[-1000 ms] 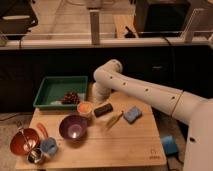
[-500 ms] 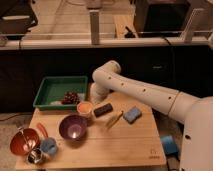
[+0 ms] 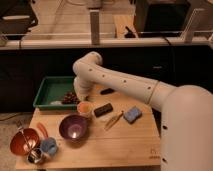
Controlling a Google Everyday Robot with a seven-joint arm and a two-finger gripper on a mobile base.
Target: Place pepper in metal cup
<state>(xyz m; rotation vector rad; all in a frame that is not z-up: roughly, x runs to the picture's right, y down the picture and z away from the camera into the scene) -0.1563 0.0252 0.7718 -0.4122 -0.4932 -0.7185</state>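
The pepper (image 3: pixel 42 130), small, slim and red-orange, lies on the wooden table between the copper-red bowl (image 3: pixel 22 142) and the purple bowl (image 3: pixel 75 127). The metal cup (image 3: pixel 35 157), small and silvery, stands at the front left corner beside the light-blue cup (image 3: pixel 49 146). My gripper (image 3: pixel 81 98) hangs at the end of the white arm, just above the orange cup (image 3: pixel 84 107) and by the green tray's right edge. It is well behind and to the right of the pepper and the metal cup. It holds nothing that I can see.
A green tray (image 3: pixel 50 89) with dark grapes (image 3: pixel 70 97) sits at the back left. A dark bar (image 3: pixel 103 109), a thin yellowish stick (image 3: pixel 114 120) and a blue sponge (image 3: pixel 132 115) lie right of the orange cup. The table's front edge (image 3: pixel 95 167) is near.
The arm's elbow and wrist have swung to the left, toward the tray and the orange cup. The objects on the table have not moved.
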